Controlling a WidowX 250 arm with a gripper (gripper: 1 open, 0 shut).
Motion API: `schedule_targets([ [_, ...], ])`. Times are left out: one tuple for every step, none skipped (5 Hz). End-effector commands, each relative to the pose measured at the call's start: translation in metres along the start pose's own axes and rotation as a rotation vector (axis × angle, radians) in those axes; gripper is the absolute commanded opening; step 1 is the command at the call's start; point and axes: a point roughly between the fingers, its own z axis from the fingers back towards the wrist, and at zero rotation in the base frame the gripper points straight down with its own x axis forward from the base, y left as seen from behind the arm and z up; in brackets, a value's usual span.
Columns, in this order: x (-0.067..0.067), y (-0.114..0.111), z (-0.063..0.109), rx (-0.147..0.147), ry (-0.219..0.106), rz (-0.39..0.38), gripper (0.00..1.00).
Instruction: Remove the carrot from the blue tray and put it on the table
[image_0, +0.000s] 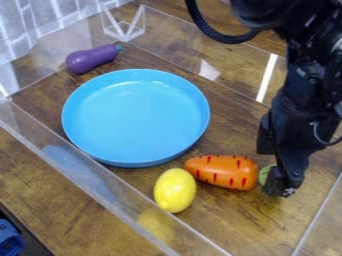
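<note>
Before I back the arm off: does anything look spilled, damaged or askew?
Nothing spilled or damaged stands out. The carrot lies on the table, outside the blue tray; its leafy end is partly hidden by the gripper.

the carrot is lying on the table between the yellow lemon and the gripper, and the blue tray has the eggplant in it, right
Not quite: the eggplant is not in the blue tray. The camera view shows it outside the rim, on the far side. The carrot does lie on the table between the yellow lemon and the gripper.
</note>
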Motion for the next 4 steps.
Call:
schedule_targets([
  [0.001,0.013,0.011,0.032,-0.037,0.026,0.0],
  [0.001,0.012,0.006,0.029,-0.041,0.034,1.0],
  [0.001,0.011,0.002,0.025,-0.048,0.043,1.0],
  [0.001,0.011,-0.004,0.021,-0.043,0.047,1.0],
])
